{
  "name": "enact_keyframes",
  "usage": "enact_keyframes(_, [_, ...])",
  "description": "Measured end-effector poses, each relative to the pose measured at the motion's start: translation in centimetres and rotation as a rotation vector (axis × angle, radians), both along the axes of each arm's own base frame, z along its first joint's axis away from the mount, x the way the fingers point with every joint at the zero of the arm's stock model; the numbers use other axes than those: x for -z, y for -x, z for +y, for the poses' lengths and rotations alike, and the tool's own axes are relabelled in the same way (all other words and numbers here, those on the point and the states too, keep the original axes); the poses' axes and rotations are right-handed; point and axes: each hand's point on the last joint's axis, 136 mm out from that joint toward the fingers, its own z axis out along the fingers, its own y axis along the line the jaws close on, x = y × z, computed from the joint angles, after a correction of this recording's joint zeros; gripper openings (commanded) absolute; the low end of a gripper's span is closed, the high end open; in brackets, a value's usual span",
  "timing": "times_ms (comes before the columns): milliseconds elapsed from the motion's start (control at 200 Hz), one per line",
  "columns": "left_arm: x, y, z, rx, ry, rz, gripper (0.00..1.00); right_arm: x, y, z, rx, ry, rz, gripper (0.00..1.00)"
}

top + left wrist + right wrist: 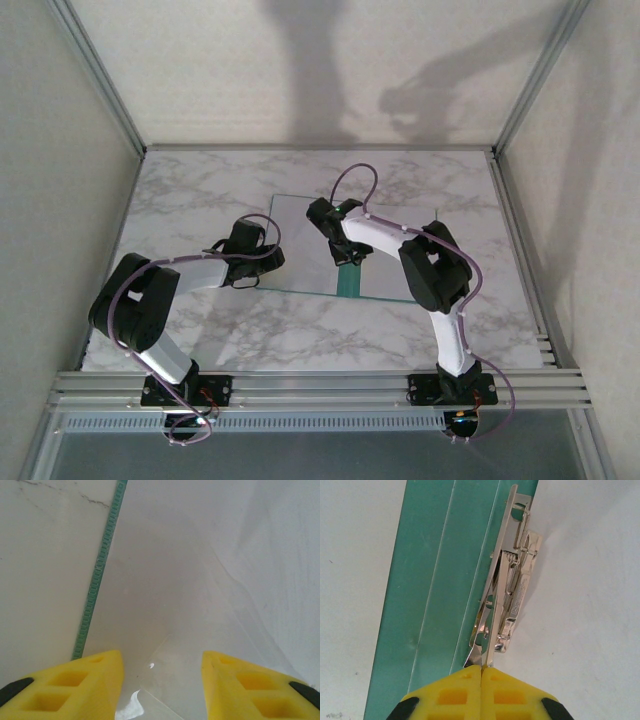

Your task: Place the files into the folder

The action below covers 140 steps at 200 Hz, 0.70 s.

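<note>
The folder (pixel 350 283) lies open in the middle of the table, its teal spine (pixel 440 580) running front to back. White files cover both leaves (pixel 300 240); in the right wrist view one sheet (pixel 580 605) lies just right of the metal fastener clip (pixel 512 590). My right gripper (pixel 482 667) is shut on the near end of the clip's thin metal lever. It stands over the spine (pixel 348 257). My left gripper (pixel 162 655) is open at the folder's left edge (pixel 268 265), low over a pale sheet (pixel 190 580), with nothing between its fingers. A teal folder edge (pixel 97 580) runs left of it.
The marble tabletop (pixel 300 340) surrounds the folder. Aluminium frame posts (pixel 100 80) and white walls enclose the table at the back and sides. A rail (pixel 320 385) carries both arm bases at the near edge.
</note>
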Motion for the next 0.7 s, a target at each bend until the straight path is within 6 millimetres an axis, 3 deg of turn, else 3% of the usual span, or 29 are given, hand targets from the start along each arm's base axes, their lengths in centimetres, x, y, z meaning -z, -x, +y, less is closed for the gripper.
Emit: enact_keyframes(701, [0.02,-0.08,-0.05,0.003,-0.001,-0.001,0.46,0.84,0.14,-0.16,-0.029,0.038,0.015,0.00])
